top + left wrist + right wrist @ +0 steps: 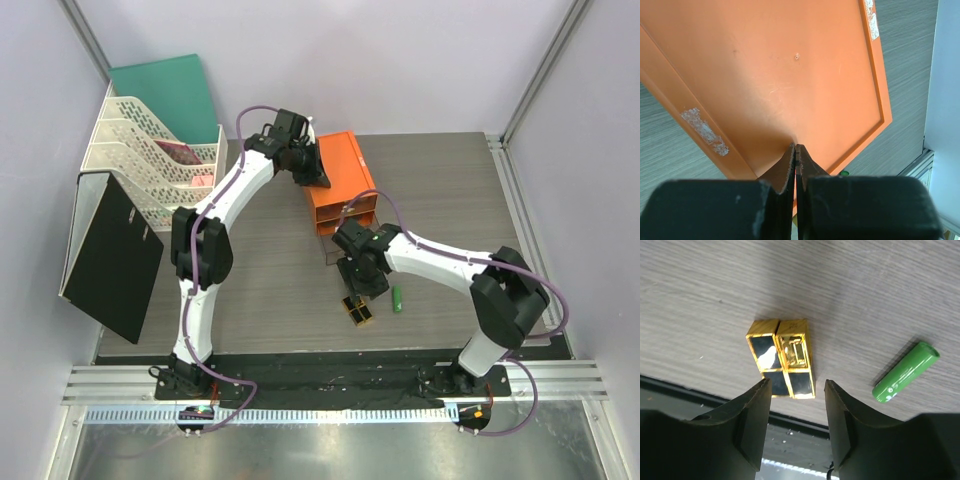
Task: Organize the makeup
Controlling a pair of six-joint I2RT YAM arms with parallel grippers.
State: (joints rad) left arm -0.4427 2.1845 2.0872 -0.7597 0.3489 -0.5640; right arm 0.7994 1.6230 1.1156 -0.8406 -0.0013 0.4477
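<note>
2 black-and-gold lipstick cases [781, 357] lying flat, touching side by side, green tube [905, 372] nearby

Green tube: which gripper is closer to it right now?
Right. The right gripper hangs open beside the green tube, above the lipstick cases; the left gripper is far off, shut, at the orange drawer box.

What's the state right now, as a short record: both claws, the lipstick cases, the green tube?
left claw: shut on nothing, tips at the top of the orange drawer box
right claw: open, empty, above the lipstick cases
lipstick cases: two, lying side by side and touching, on the table
green tube: lying on the table, apart from the cases
</note>
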